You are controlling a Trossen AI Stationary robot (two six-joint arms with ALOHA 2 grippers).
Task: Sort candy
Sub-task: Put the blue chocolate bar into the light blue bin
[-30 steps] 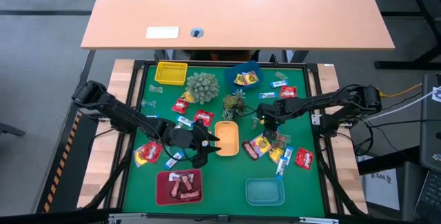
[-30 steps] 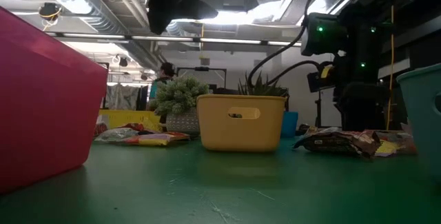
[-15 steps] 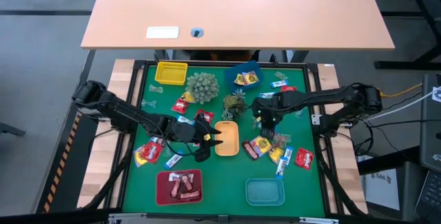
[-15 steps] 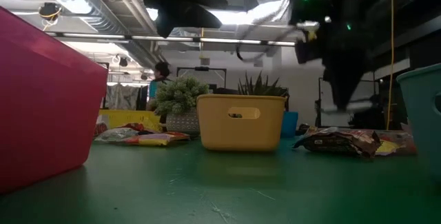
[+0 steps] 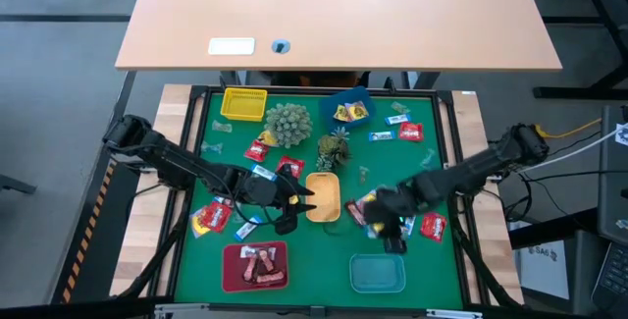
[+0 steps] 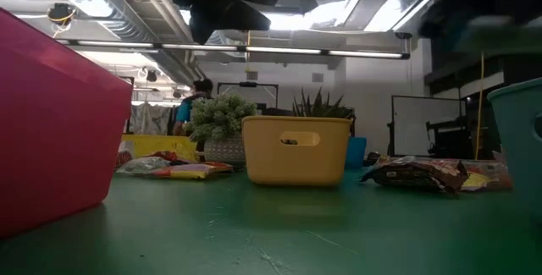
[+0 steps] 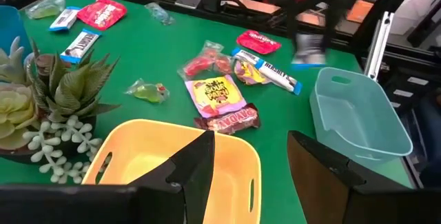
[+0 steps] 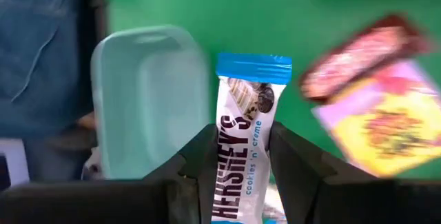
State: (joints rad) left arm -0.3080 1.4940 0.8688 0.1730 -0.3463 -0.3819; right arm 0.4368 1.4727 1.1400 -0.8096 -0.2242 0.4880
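I am mid-carry: my right hand (image 8: 238,182) is clamped on 1 blue-white candy bar (image 8: 241,141), its 2 fingers pressed against the wrapper's long sides with the blue end sticking out ahead. From above, that hand (image 5: 391,229) hangs over the green surface (image 5: 314,250) just beside the pale teal tray (image 5: 378,272), with the loose pile of candy (image 5: 378,206) close by on its far side. The wrist view shows the same teal tray (image 8: 148,100) next to the bar, and as far as I can tell it has nothing in it.

My left hand (image 7: 248,162) waits with its fingers partly open and holding nothing, poised over the near rim of the yellow tray (image 7: 165,162), also bare inside.

I judge the step to be delivery of this bar to the teal tray. The next move calls for shifting the right hand sideways until the bar hangs wholly over the tray's hollow, lowering a little, then parting the fingers. Many sweets lie unsorted, so the task looks far from finished.
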